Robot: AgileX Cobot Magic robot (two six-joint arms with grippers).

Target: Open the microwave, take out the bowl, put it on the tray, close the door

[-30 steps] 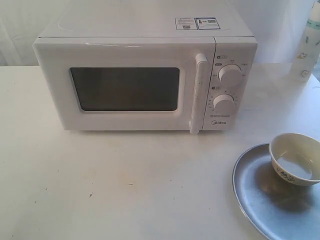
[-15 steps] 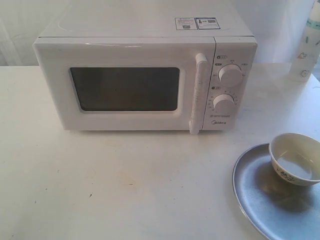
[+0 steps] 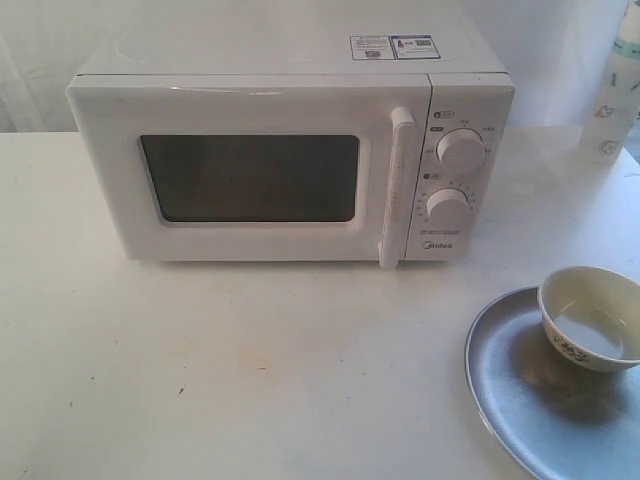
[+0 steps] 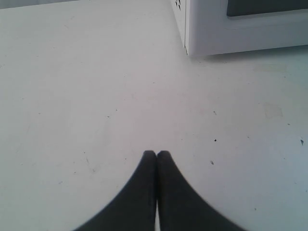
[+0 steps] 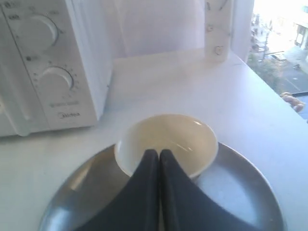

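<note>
— Door (image 3: 250,180) of the microwave (image 3: 290,60), how do we see it?

— We see it shut flat against the front. The tall white handle (image 3: 397,190) stands upright just beside the two round knobs (image 3: 460,150). The dark window shows us nothing of the inside.

— And the bowl (image 3: 592,318), where do we find it?

— We find it outside the microwave, standing upright on the tray (image 3: 505,390), toward the tray's back edge. The tray lies on the white table (image 3: 250,370), in front of the microwave and to the right, apart from it. The picture's edge cuts off a part of both bowl and tray.

— What do we say about the left gripper (image 4: 156,154)?

— Its two dark fingers are pressed together, with nothing between them. It hangs above the table, and we see a lower corner of the microwave beyond it.

— And the right gripper (image 5: 159,153)?

— Also pressed together, and holding nothing. In the right wrist view its tips lie in front of the near rim of the bowl, above the tray. They do not touch the rim.

— Anything more on the table?

— A white bottle (image 3: 615,90) stands at the far right, behind the tray and apart from the microwave. Two stickers (image 3: 394,47) lie on top of the microwave.
</note>
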